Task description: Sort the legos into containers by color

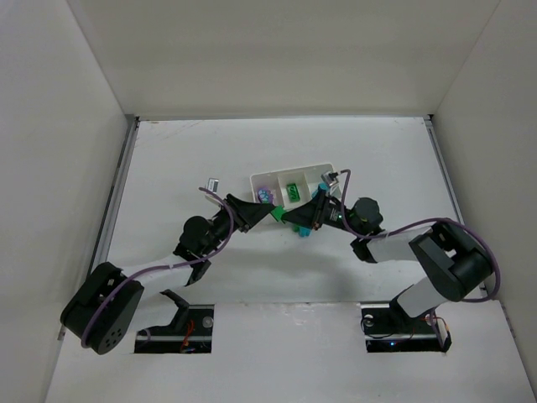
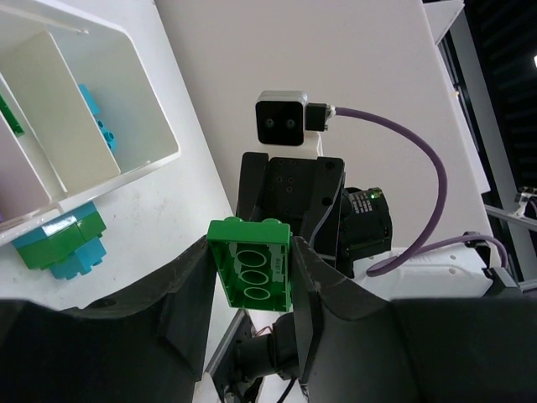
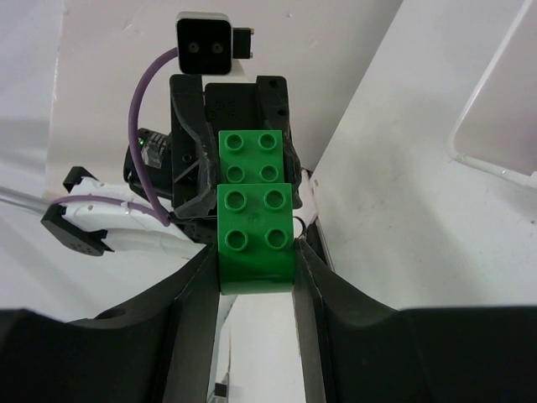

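Observation:
A green lego (image 1: 278,215) hangs above the table just in front of the white tray (image 1: 289,171), between both grippers, which face each other. My left gripper (image 2: 252,252) is shut on it, its hollow underside (image 2: 254,269) towards that camera. My right gripper (image 3: 256,252) is shut on the studded end of the same green lego (image 3: 254,227). In the tray, purple legos (image 1: 266,195) lie in the left compartment, a green one (image 1: 294,191) in the middle, and a teal one (image 2: 99,126) in the end compartment.
A green-and-teal stack of legos (image 2: 63,243) lies on the table against the tray's near wall, under the grippers. White walls enclose the table on three sides. Each arm's purple cable (image 1: 470,227) loops beside it.

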Controlling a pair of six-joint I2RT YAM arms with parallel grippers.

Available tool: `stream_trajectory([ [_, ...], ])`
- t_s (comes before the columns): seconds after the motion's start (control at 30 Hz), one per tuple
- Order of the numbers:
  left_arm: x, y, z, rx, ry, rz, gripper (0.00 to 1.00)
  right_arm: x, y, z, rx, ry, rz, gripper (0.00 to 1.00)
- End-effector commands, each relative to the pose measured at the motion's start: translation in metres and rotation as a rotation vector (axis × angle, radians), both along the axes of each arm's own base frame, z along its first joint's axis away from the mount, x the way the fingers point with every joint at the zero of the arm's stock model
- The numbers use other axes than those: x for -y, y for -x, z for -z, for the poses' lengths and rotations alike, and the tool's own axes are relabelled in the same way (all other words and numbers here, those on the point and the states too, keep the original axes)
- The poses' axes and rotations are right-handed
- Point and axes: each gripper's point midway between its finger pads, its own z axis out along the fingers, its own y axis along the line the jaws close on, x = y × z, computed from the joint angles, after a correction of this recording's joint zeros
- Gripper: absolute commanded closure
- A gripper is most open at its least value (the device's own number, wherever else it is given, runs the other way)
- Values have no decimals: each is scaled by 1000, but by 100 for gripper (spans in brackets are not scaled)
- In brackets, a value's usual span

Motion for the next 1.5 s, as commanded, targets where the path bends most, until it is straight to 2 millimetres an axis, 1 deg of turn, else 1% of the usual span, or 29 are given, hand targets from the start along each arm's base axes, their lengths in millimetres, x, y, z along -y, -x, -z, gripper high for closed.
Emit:
stream_trajectory([
  [0.0, -7, -4, -23, 106, 30, -40, 75, 19, -5, -35, 157, -94, 67, 62],
  [0.1, -9, -1, -20, 102, 24, -39, 77, 24, -8, -38, 162, -95, 77, 62],
  [0.2, -11, 1, -8, 80, 1, -36, 79, 32, -12, -44, 179, -103, 108, 62],
  [0.33, -18, 7, 7, 56, -22, -49, 79, 42, -23, -47, 181, -76, 155, 62],
  [0.4, -24, 8, 9, 52, -25, -61, 79, 44, -29, -47, 183, -55, 191, 62],
  [0.43, -25, 9, 7, 57, -24, -64, 79, 43, -34, -44, 178, -35, 213, 62],
  [0.5, -27, 12, 5, 72, -36, -70, 79, 45, -50, -35, 151, 37, 275, 63],
  [0.6, -29, 11, 6, 76, -67, -89, 79, 46, -72, -20, 136, 172, 393, 62],
  [0.63, -29, 11, 5, 80, -74, -88, 78, 48, -82, -12, 126, 245, 453, 62],
  [0.67, -28, 13, 5, 88, -84, -90, 78, 50, -89, -8, 123, 298, 490, 62],
  [0.73, -29, 12, 9, 94, -112, -111, 78, 57, -104, 3, 128, 460, 589, 62],
  [0.8, -28, 10, 12, 85, -136, -115, 78, 61, -114, 10, 148, 583, 655, 61],
  [0.9, -27, 12, 12, 91, -155, -121, 77, 60, -129, 23, 155, 719, 690, 61],
  [1.07, -24, 12, 6, 109, -176, -127, 77, 53, -141, 41, 143, 796, 708, 61],
  [1.13, -23, 11, 5, 120, -189, -135, 77, 53, -144, 45, 136, 813, 712, 58],
  [1.2, -21, 10, 2, 124, -201, -129, 77, 54, -147, 46, 134, 815, 729, 53],
  [1.27, -20, 9, 0, 132, -215, -129, 77, 51, -151, 44, 139, 821, 732, 48],
  [1.4, -16, 4, -8, 150, -228, -139, 77, 49, -151, 35, 160, 802, 737, 36],
  [1.47, -12, 2, -12, 161, -234, -133, 77, 49, -151, 33, 165, 796, 733, 35],
])
